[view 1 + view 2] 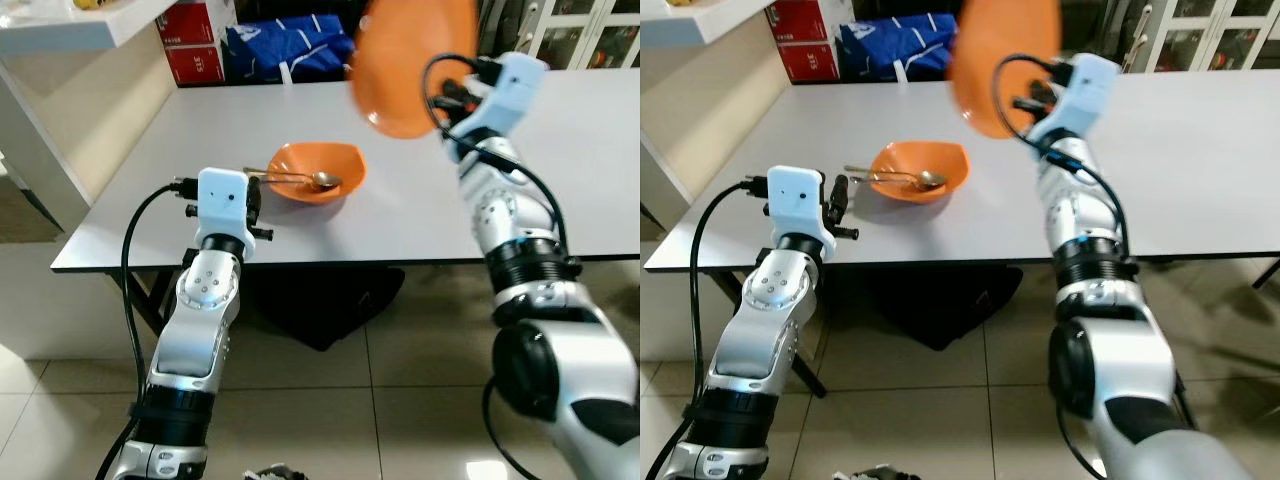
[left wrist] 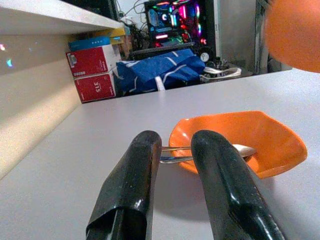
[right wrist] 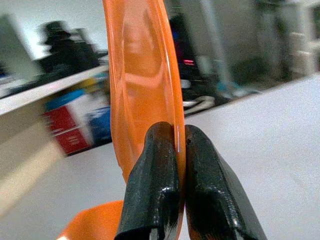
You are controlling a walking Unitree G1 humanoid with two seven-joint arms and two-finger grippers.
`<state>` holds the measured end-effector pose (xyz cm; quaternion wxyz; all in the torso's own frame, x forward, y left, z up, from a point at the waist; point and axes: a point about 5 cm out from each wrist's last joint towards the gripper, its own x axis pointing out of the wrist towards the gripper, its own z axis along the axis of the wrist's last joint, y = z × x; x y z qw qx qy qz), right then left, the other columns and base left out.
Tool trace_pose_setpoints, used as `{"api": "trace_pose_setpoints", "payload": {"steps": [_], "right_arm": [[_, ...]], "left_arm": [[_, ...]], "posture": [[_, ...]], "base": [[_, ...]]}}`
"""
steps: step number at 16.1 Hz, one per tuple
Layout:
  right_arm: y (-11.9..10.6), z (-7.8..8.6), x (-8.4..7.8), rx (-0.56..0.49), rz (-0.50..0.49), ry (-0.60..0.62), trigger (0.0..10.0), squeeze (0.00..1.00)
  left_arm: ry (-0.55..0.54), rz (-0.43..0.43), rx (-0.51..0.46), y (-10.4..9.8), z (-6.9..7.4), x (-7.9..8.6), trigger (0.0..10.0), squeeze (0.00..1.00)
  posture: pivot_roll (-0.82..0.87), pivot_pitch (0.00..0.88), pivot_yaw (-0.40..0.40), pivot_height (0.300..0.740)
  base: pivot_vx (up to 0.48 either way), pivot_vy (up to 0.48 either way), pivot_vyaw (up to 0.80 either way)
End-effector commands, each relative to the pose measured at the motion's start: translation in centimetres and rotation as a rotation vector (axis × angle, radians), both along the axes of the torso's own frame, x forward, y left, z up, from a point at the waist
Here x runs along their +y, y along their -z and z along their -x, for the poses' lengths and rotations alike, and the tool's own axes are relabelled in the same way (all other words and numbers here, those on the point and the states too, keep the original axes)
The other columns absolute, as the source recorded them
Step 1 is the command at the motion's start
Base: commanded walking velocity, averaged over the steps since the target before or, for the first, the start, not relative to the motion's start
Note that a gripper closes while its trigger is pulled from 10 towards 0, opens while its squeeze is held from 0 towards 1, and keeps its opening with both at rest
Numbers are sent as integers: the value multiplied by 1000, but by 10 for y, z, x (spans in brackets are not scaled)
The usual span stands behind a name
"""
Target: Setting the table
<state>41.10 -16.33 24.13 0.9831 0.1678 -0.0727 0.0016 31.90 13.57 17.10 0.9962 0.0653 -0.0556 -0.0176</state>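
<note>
I stand in a lived-in home room used for dining and storage; a plain grey table (image 1: 200,150) sits on a tiled floor (image 1: 380,420), and red cartons (image 2: 92,70) and a blue bag (image 2: 160,72) are stacked behind it. A lit gaming computer (image 2: 175,22) glows beyond; glazed white cabinet doors (image 1: 1210,35) line the far wall.

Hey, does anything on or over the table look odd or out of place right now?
Yes: the right gripper pinches an orange plate by its rim, tipped on edge above the table. The bowl sits flat with a spoon in it.
</note>
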Motion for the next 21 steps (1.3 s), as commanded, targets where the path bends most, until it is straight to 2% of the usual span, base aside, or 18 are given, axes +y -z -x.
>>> {"api": "trace_pose_setpoints", "payload": {"steps": [1,2,6,10,14,17,21], "right_arm": [[-13,-2,-10,-45,-50,53,10000,0],[-4,-2,-22,-3,-111,101,10000,0],[20,-2,-38,100,-206,176,10000,0],[60,3,-29,251,-338,169,10000,0],[86,9,-16,338,-367,150,10000,0],[96,12,-16,363,-365,161,10000,0],[109,18,-15,391,-271,178,10000,0]], "left_arm": [[-2,-12,-3,-1,2,1,10000,0],[-3,-12,2,-1,2,2,10000,0],[-1,-11,6,-1,4,2,10000,0],[1,-16,9,-2,5,4,10000,0],[-2,-22,12,-3,8,6,10000,0],[-5,-27,15,-3,9,8,10000,0],[-5,-30,19,-4,10,10,10000,0]], "posture": [[-112,0,99,740],[-111,0,99,740],[-108,0,103,740],[-93,1,108,740],[-78,11,113,740],[-75,16,115,740],[-73,25,121,740]], "base": [[0,0,0],[0,0,0],[0,0,0],[0,0,0],[0,0,0],[0,0,0],[0,0,0]]}}
